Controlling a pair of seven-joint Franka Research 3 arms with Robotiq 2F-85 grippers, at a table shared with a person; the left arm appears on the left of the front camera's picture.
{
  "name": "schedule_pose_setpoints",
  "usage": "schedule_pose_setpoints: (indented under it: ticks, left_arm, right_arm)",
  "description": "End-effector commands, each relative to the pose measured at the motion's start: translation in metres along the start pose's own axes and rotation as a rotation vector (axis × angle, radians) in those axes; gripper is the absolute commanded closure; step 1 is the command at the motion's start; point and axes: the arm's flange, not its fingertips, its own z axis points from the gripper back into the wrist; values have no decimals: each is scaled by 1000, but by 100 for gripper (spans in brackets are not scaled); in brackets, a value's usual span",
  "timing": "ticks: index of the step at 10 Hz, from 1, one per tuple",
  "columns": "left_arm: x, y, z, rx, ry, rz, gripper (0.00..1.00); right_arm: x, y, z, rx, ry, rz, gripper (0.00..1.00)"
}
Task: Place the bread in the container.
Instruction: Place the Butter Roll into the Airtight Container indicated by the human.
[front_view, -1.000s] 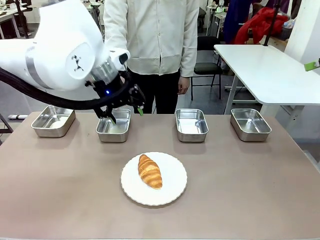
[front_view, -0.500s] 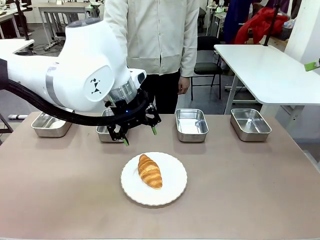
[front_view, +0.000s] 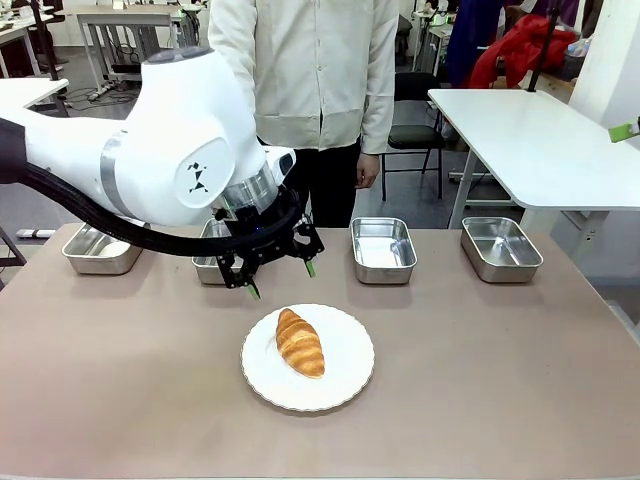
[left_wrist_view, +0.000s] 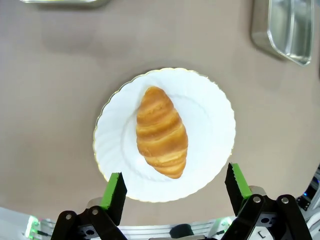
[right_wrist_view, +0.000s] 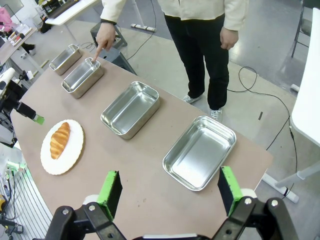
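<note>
I'm in the approach step. My left gripper (front_view: 279, 277) hangs above the table, just beyond the far-left edge of the white plate (front_view: 345, 385), fingers spread wide with nothing between them. From the left wrist camera the bread (left_wrist_view: 161, 132) lies near the middle of the plate, framed between the green pads (left_wrist_view: 114, 189), which are clear of it. In the right wrist view the person's hand (right_wrist_view: 103, 41) points at the container (right_wrist_view: 83, 77), second pan from the left, I think, though my arm hides most of it from the front. My right gripper (right_wrist_view: 169, 191) is high over the table's right end, spread and empty. Next I need to descend straight, straddling the croissant across its width, then close gently.
</note>
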Motion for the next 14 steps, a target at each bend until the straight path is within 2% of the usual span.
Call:
schedule_pose_setpoints:
  ticks: [1,5,7,10,14]
  left_arm:
    - [1,-19,-14,52,20,85,0]
    - [-5,-38,-54,118,65,128,0]
    - [-7,-44,-72,154,97,104,0]
    - [-17,-35,-82,198,124,91,0]
    - [-24,-18,-95,199,138,62,0]
  right_arm:
    - [1,0,0,9,-18,7,0]
    - [1,0,0,9,-18,7,0]
    - [1,0,0,9,-18,7,0]
    - [1,0,0,9,-18,7,0]
    - [1,0,0,9,-18,7,0]
